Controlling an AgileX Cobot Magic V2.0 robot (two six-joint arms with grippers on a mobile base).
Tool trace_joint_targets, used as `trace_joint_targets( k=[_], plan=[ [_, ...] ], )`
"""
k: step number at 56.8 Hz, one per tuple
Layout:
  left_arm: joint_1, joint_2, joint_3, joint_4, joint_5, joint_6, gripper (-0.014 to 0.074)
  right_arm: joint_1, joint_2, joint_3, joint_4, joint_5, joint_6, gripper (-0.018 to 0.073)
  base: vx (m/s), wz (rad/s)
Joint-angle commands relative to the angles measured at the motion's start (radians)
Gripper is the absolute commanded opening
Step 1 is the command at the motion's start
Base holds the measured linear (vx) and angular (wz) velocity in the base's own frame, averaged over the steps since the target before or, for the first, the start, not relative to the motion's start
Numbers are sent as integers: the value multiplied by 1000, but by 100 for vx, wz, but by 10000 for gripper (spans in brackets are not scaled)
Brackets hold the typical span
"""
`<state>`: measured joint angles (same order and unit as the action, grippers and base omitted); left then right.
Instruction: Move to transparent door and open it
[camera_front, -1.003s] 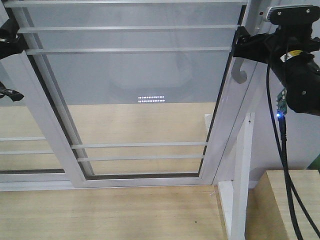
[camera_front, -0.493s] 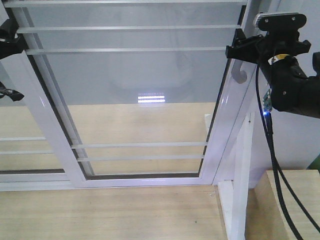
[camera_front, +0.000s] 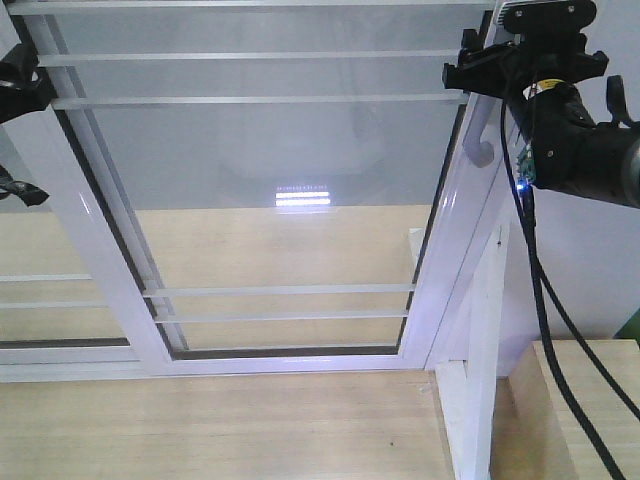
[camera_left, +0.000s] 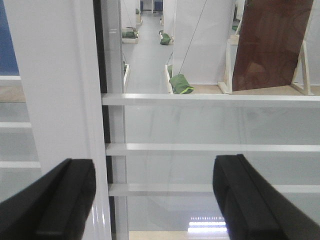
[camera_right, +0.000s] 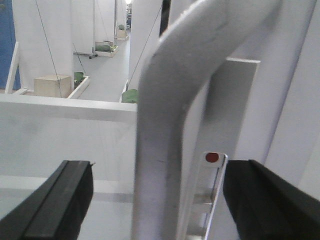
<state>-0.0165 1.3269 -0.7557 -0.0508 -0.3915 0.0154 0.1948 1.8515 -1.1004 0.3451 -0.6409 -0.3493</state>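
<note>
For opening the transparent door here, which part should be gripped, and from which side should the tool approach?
Grip the curved grey handle on the transparent door's right stile, on its upright stretch. It stands clear of the stile, so fingers fit either side. Come straight from the front; the right tool straddles it that way, open.

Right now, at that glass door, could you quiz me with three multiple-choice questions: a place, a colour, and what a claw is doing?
1. Where on the transparent door is the handle? A) right-hand stile B) bottom rail C) mid-glass
2. What colour is the handle? A) red B) grey C) green
3. How is the right gripper? A) shut on the handle B) far from the door C) open around the handle
Answers: 1 A, the front view shows it on that stile; 2 B, it is plain grey metal; 3 C, both fingers stand clear of the handle.
</note>
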Motion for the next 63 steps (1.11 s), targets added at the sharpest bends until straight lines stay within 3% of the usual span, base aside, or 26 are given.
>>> trace_joint_targets(
  k=[1,8,19,44,54,63],
  plan=[
    [-5,-25,-34,-7,-78,-6,585,-31,-42,-33,-5,-60,13,582,0,0],
    [-5,-25,-34,-7,-84,-6,585,-59,-41,-33,-50,-13,63,581,0,0],
    [-5,-25,-34,-7,-84,-6,585,-58,-39,-33,-206,-18,113,581,0,0],
    [-5,-25,-34,-7,-83,-6,585,-58,10,-111,-201,8,136,561,0,0],
    [-5,-25,-34,-7,-83,-6,585,-58,6,-111,-201,1,136,393,0,0],
    [-5,-25,-34,-7,-83,-6,585,-55,6,-110,-204,13,136,106,0,0]
  ],
)
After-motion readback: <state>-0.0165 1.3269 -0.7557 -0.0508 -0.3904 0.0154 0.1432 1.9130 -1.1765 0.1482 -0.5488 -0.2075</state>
